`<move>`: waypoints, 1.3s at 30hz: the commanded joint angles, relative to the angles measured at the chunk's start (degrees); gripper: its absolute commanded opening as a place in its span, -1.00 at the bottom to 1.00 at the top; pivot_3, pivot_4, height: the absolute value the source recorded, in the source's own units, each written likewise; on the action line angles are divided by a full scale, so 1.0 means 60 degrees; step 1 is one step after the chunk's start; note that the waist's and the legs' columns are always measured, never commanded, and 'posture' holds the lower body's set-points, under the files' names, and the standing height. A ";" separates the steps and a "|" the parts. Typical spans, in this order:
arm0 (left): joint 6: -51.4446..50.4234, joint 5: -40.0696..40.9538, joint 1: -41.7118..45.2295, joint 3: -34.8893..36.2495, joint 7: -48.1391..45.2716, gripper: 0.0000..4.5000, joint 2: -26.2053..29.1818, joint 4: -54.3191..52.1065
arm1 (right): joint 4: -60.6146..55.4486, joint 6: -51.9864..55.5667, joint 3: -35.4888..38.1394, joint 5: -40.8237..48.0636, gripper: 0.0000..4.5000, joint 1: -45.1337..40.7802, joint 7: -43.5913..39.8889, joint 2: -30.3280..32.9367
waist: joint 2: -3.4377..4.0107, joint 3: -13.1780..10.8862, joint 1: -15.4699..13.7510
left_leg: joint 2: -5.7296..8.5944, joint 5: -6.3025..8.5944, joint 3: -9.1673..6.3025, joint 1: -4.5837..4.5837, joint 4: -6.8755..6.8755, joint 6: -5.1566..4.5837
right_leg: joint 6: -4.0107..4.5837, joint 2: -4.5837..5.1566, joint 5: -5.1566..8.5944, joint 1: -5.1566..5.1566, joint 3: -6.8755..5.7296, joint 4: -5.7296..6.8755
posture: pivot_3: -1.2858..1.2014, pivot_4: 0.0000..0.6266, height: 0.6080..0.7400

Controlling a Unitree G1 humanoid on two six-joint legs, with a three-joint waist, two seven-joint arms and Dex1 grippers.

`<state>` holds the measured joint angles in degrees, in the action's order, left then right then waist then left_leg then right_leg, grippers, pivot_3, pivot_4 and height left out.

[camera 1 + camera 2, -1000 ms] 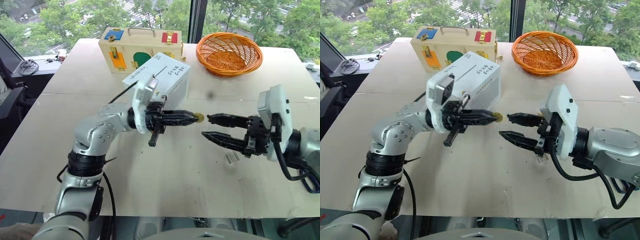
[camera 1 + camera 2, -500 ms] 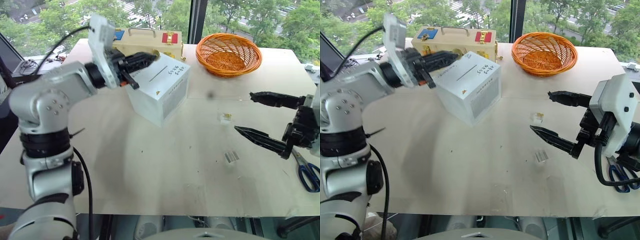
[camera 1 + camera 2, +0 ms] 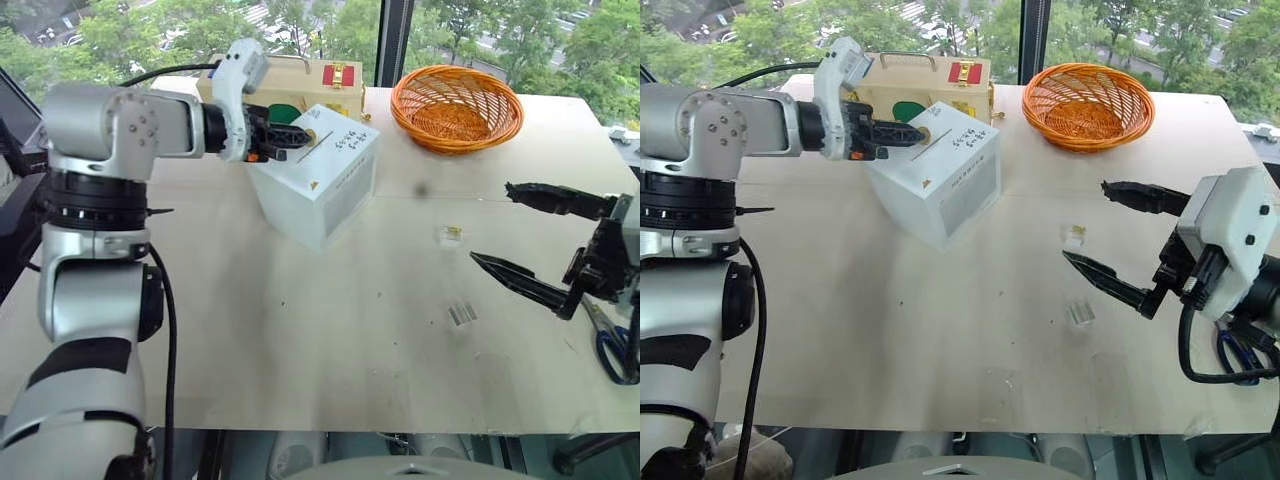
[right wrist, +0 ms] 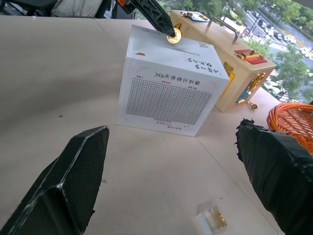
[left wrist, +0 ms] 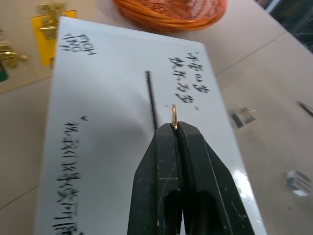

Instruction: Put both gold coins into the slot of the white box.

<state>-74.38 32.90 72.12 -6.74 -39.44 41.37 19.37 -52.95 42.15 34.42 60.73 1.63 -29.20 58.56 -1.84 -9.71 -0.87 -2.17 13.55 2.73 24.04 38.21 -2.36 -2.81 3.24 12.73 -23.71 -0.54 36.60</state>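
So from the head cameras: the white box (image 3: 315, 180) sits toward the far left of the table (image 3: 300, 340), turned corner-on, with a wooden case (image 3: 300, 85) right behind it and an orange basket (image 3: 457, 105) well off to its right. The left gripper (image 3: 298, 128) is over the box top, clenched, right at the slot (image 3: 316, 145) (you can't really make out the coin from up here). The right gripper (image 3: 505, 228) hangs over the right side of the table with its jaws spread wide, nothing in them. Between it and the box is a small clear piece (image 3: 451, 235) with a bit of gold in it, and another clear piece (image 3: 462, 314) lies nearer the front edge. Blue-handled scissors (image 3: 612, 350) poke out by the right edge.

Left wrist view is where it gets clear: the fingers (image 5: 156, 166) are pinched on a gold coin (image 5: 173, 115), held edge-on, sticking up out of the tips. It sits just beside the near end of the slot, not yet in it, with handwriting either side of the slit.

Right wrist view gives the side angle: the coin (image 4: 173, 35) shows face-on, a round disc in the left gripper's tip above the box's top edge. You also see the box's grid-printed front face, which the others miss. The second coin (image 4: 218, 219) lies on the table tucked in the clear piece, between the two open fingers (image 4: 68, 181).
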 commanded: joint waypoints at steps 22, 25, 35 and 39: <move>-0.0670 -0.1193 0.0632 -0.0469 -0.0217 -1.00 -0.0780 -0.0062 | -0.0347 -0.0587 0.0758 0.0673 0.97 0.0239 0.0660 -0.0209 | -0.0001 0.0001 -0.0006 | 0.0000 0.0000 0.0000 -0.0007 0.0013 0.0000 | 0.0007 0.0010 -0.0003 0.0002 0.0004 0.0022 | 0.03 -0.52 1.00; -0.0657 -0.1229 0.0533 -0.0559 -0.0312 -1.00 -0.0778 -0.0484 | -0.0352 -0.0574 0.0738 0.0704 0.97 0.0254 0.0704 -0.0163 | -0.0002 0.0001 -0.0023 | -0.0001 0.0000 -0.0002 -0.0007 0.0014 0.0000 | 0.0009 0.0018 -0.0003 0.0003 0.0003 0.0024 | 0.03 -0.52 1.00; 0.0093 -0.0423 -0.0004 0.1176 -0.1234 0.37 -0.0180 -0.1583 | 0.0045 -0.0007 -0.0473 0.0480 1.00 0.0022 0.1552 0.0063 | -0.0001 -0.0002 0.0123 | -0.0004 0.0000 0.0008 -0.0011 0.0013 0.0000 | 0.0005 0.0019 -0.0006 -0.0001 0.0011 0.0030 | 0.03 -0.52 1.00; 0.0049 0.1230 -0.1291 0.2686 -0.2155 0.37 -0.0047 -0.3438 | 0.0628 0.0174 -0.1966 -0.0665 1.00 -0.0547 0.1759 0.0120 | 0.0000 -0.0001 0.0215 | -0.0013 -0.0001 0.0007 -0.0015 0.0011 0.0001 | 0.0017 0.0023 0.0000 -0.0002 0.0011 0.0035 | 0.03 -0.52 1.00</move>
<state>-74.56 37.11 64.93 7.06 -50.62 40.58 2.67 -49.56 43.33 23.46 58.65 -0.66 -19.33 58.76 -1.84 -9.72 0.42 -2.25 13.55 2.78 23.95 38.28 -2.35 -2.71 3.41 12.74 -23.72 -0.46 36.80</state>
